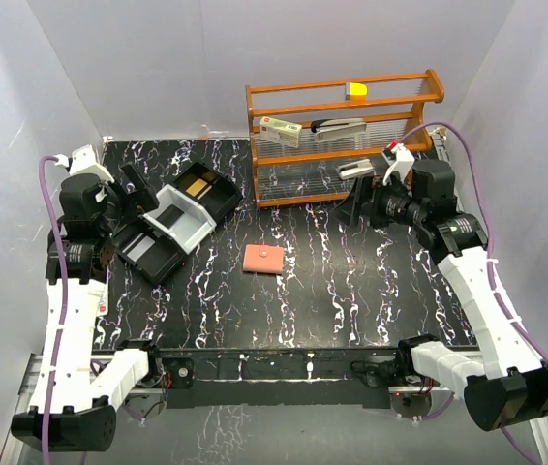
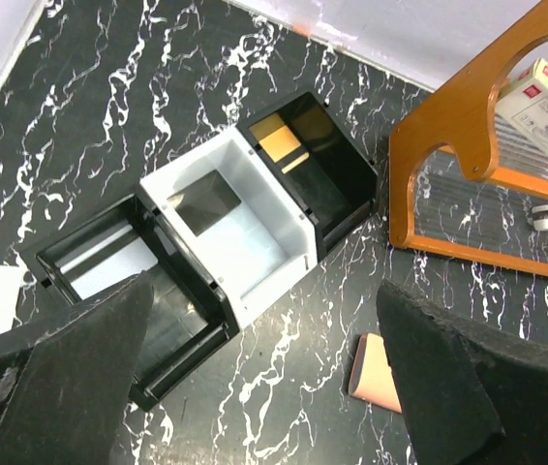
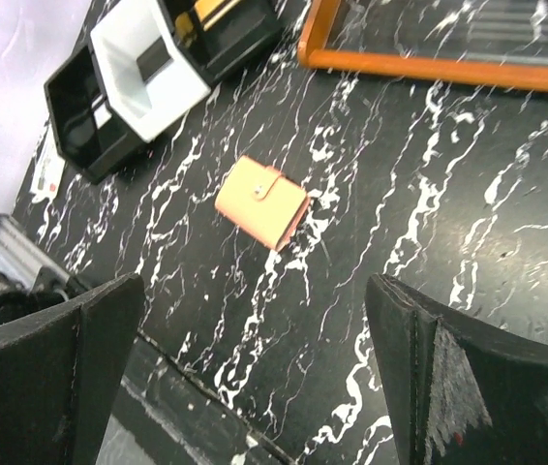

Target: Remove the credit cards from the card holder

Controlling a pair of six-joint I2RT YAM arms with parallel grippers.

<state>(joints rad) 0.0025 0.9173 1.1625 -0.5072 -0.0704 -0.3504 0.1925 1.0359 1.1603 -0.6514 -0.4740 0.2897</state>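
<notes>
The card holder (image 1: 263,259), a salmon-pink wallet, lies closed with its snap tab fastened on the black marbled table, near the middle. The right wrist view shows it whole (image 3: 260,202). The left wrist view shows only one edge (image 2: 372,368) beside my right finger. No credit cards show; the closed holder hides its inside. My left gripper (image 1: 135,190) is open and empty, raised over the tray at the left (image 2: 264,325). My right gripper (image 1: 357,197) is open and empty, raised by the rack at the right, far from the holder (image 3: 255,325).
A black three-part tray (image 1: 144,254) with a white middle bin lies at the left; a flat yellow-orange piece (image 2: 279,145) sits in its far compartment. An orange wooden rack (image 1: 342,95) at the back holds a white-and-red box (image 1: 281,130), a stapler and a yellow block.
</notes>
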